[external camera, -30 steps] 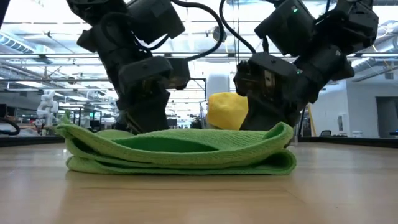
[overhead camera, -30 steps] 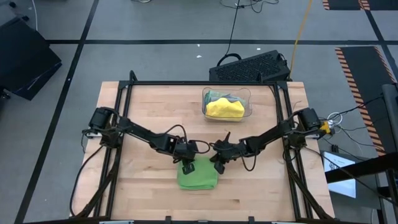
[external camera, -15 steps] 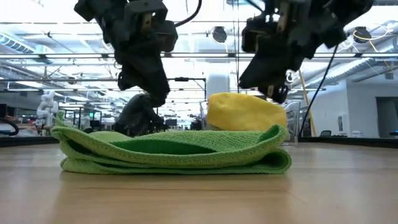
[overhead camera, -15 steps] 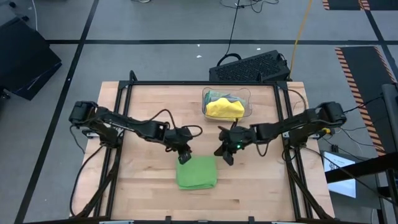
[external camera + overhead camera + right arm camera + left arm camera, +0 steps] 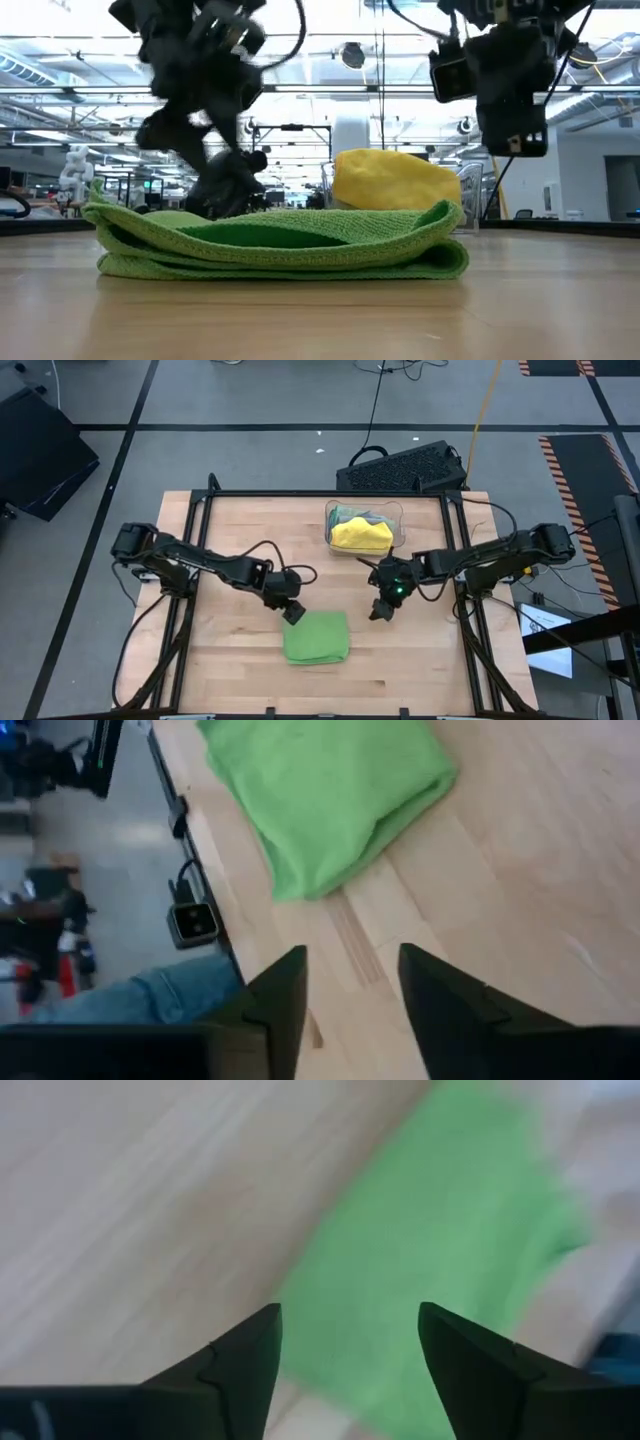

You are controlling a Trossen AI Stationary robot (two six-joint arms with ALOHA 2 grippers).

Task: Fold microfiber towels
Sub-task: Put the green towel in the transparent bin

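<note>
Bright green towel (image 5: 317,637) sits folded in a flat stack on the wood table (image 5: 230,680), near the front edge, roughly centred between both arms; from the low view (image 5: 280,240) it shows several soft layers with rounded fold edges, top layer slightly puffed. Left to right: left gripper (image 5: 291,610) hovers just off the towel's back-left corner, not touching it, fingers (image 5: 245,1370) spread apart with nothing between them, green cloth visible through the gap in its wrist view. Right gripper (image 5: 381,609) is lifted and off to the right of the towel, well apart from it, fingers (image 5: 280,995) parted too and empty, bare wood between them. Behind, the clear bin (image 5: 365,528) holds the rest, yellow towel (image 5: 360,535) on top, other cloths under it but too hidden to count. Handling guess: microfiber is light, limp, grippy on the pads, no stiffness at all, so the stack will sag or unfold if lifted by one layer; better to pinch through all layers at a fold edge or at two corners. Green one looks folded; next pick is probably its left edge, with the left gripper
</note>
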